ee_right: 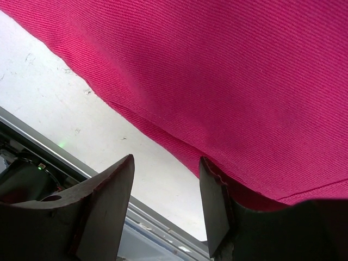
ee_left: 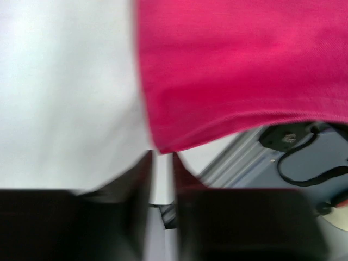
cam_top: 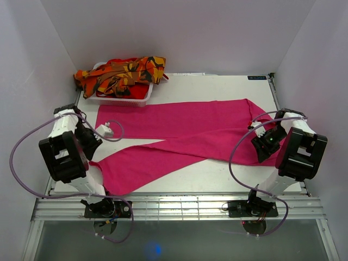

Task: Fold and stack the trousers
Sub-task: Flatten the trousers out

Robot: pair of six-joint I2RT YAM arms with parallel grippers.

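Observation:
The magenta-pink trousers [cam_top: 185, 136] lie spread flat on the white table [cam_top: 217, 176], legs pointing left and waist at the right. The orange camouflage trousers [cam_top: 122, 73] are heaped in the white basket [cam_top: 117, 99] at the back left. My left gripper [cam_top: 93, 155] is at the hem of the near leg. In the left wrist view its jaws [ee_left: 162, 155] stand a narrow gap apart, with the hem corner [ee_left: 163, 145] right at the tips. My right gripper [cam_top: 261, 144] is open at the waist end. One fingertip [ee_right: 212, 174] rests at the pink cloth's edge [ee_right: 228, 81], the other over bare table.
White walls close in the table on the left, back and right. A metal rail [cam_top: 179, 206] runs along the near edge with both arm bases on it. Purple cables [cam_top: 32, 136] loop beside each arm.

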